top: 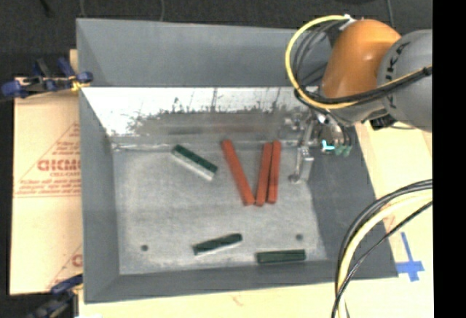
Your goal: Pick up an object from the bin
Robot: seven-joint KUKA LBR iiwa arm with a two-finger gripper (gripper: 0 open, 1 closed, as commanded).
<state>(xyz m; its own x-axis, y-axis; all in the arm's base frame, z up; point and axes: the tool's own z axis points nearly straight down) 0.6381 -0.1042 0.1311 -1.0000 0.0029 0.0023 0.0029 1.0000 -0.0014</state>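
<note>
My gripper (299, 165) hangs low at the right side of the bin floor, close to the right wall. Just to its left lie two orange-red sticks (269, 172) side by side, almost upright in the view. A third orange-red stick (237, 172) slants away from them, and their lower ends meet. The gripper stands beside the sticks, a small gap apart, with nothing seen in it.
A dark green bar with a pale edge (194, 161) lies left of the sticks. Two more dark green bars rest near the front wall, one at the middle (217, 244) and one at the right (281, 257). The arm with its orange cover and cables reaches over the right rim.
</note>
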